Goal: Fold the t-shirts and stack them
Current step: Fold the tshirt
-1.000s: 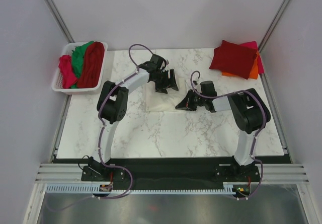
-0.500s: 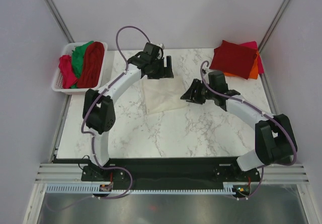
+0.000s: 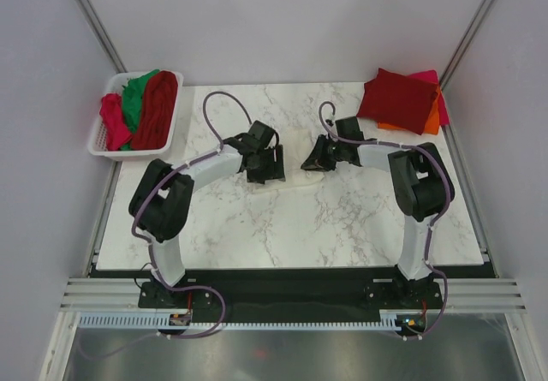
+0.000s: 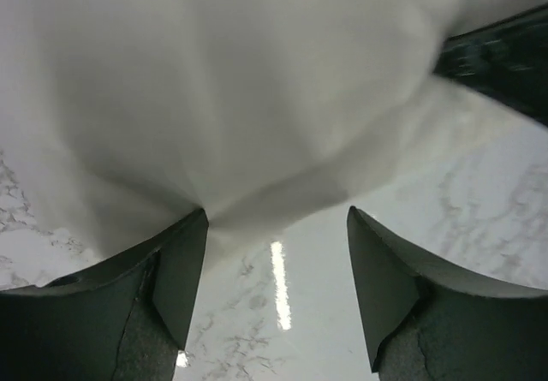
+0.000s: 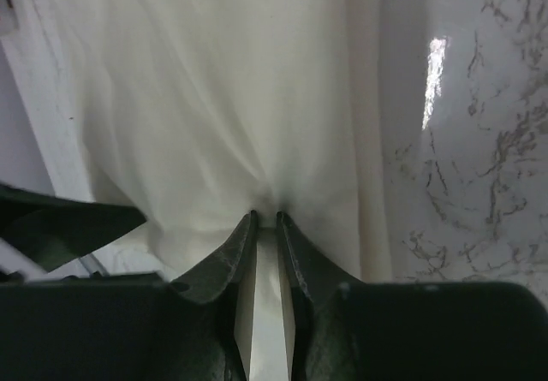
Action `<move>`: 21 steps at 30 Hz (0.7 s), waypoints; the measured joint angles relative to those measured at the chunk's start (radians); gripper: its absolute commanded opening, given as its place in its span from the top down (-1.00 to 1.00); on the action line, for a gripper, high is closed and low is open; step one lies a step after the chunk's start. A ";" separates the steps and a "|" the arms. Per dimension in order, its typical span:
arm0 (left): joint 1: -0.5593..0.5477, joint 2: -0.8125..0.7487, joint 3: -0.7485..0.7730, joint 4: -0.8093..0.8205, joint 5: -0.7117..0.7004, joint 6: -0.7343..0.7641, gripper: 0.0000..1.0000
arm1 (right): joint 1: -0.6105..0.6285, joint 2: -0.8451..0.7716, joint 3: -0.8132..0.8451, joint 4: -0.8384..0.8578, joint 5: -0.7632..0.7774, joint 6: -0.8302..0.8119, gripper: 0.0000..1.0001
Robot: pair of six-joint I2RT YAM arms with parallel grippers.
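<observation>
A white t-shirt [image 3: 291,163] lies on the marble table between my two grippers. My left gripper [image 3: 264,163] sits at its left side. In the left wrist view the left gripper [image 4: 276,216] is open, and the white shirt [image 4: 240,81] hangs just ahead of the fingertips, touching the left one. My right gripper [image 3: 313,158] is at the shirt's right side. In the right wrist view the right gripper [image 5: 265,218] is shut on a pinch of the white shirt [image 5: 214,98].
A stack of folded shirts, dark red [image 3: 398,98] on top with orange [image 3: 433,122] and pink beneath, lies at the back right corner. A white basket [image 3: 96,138] at the back left holds red, green and pink shirts.
My left gripper came from the far side of the shirt toward the near side. My right gripper moved slightly toward the back. The white shirt now looks narrower between them.
</observation>
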 measured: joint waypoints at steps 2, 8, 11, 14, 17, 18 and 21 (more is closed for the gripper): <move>0.005 0.029 -0.073 0.006 -0.016 -0.020 -0.46 | -0.022 0.016 -0.028 0.049 -0.035 0.007 0.57; 0.025 -0.048 -0.212 0.091 -0.065 -0.059 -0.46 | -0.070 -0.013 -0.154 0.211 -0.084 0.031 0.38; 0.029 -0.092 -0.272 0.136 -0.079 -0.061 -0.46 | -0.071 -0.068 -0.217 0.234 -0.085 0.038 -0.35; 0.029 -0.120 -0.308 0.143 -0.091 -0.059 -0.49 | -0.068 -0.170 -0.253 0.172 -0.034 0.001 -0.90; 0.036 -0.144 -0.320 0.110 -0.101 -0.029 -0.58 | -0.080 -0.278 -0.262 0.046 0.028 -0.047 -0.96; 0.037 -0.150 -0.318 0.087 -0.105 -0.011 -0.62 | -0.083 -0.309 -0.259 0.009 0.042 -0.057 -0.96; 0.041 -0.156 -0.269 -0.021 -0.138 0.035 -0.70 | -0.091 -0.382 -0.219 -0.071 0.076 -0.074 -0.96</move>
